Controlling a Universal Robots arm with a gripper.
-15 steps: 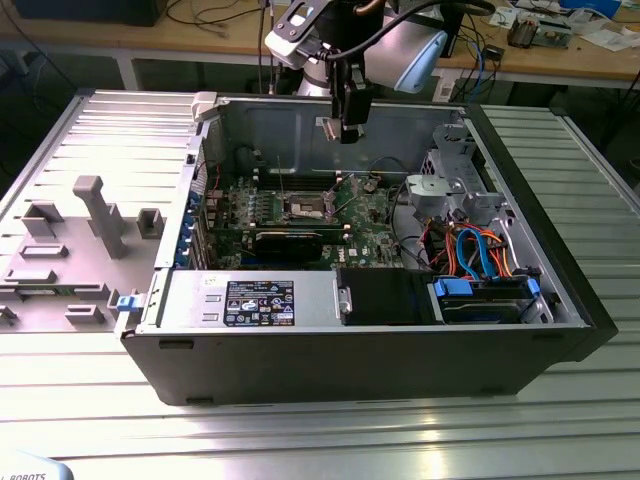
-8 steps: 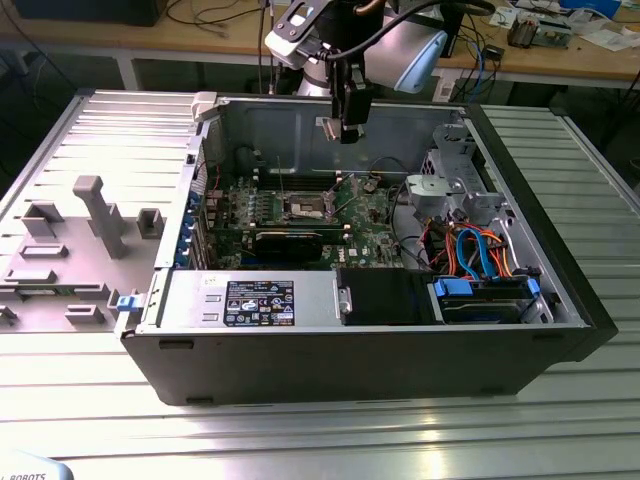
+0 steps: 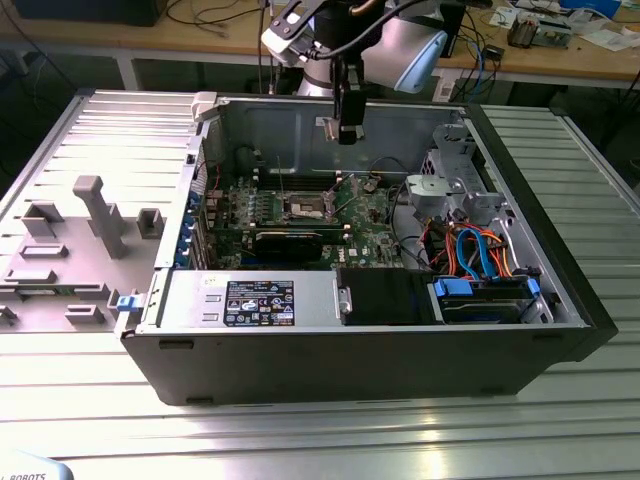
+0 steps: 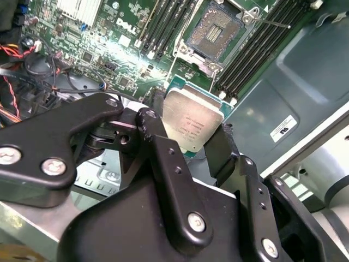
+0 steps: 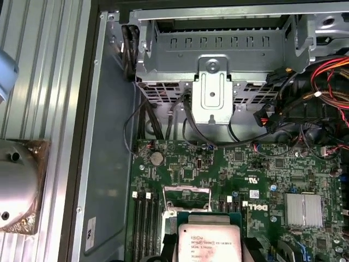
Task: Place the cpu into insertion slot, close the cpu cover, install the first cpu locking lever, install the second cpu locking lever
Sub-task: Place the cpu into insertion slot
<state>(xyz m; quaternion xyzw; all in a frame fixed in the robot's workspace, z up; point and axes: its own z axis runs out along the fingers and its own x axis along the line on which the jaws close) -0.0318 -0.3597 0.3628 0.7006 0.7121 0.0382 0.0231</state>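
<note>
My gripper (image 3: 347,128) hangs above the open computer case, over the far part of the green motherboard (image 3: 365,215). In the second wrist view its black fingers (image 4: 159,143) are shut on the cpu (image 4: 192,123), a flat square chip with a grey-tan metal face, held by two opposite edges. The cpu (image 5: 206,243) also appears in the first wrist view. The insertion slot (image 4: 215,30) lies beyond the chip, its dark centre bare inside a silver rim; in the exterior view the insertion slot (image 3: 308,208) sits below and towards the exterior view's left of the gripper. I cannot tell the cpu cover from the rim. A thin lever (image 4: 272,23) sticks out beside the slot.
Long memory slots (image 4: 169,22) flank the socket. A long black card (image 3: 290,240) lies nearer the front, then a power supply (image 3: 250,300). A metal drive cage (image 5: 212,54) and coloured cables (image 3: 470,250) fill the exterior view's right. A grey fixture plate (image 3: 70,250) lies outside the case.
</note>
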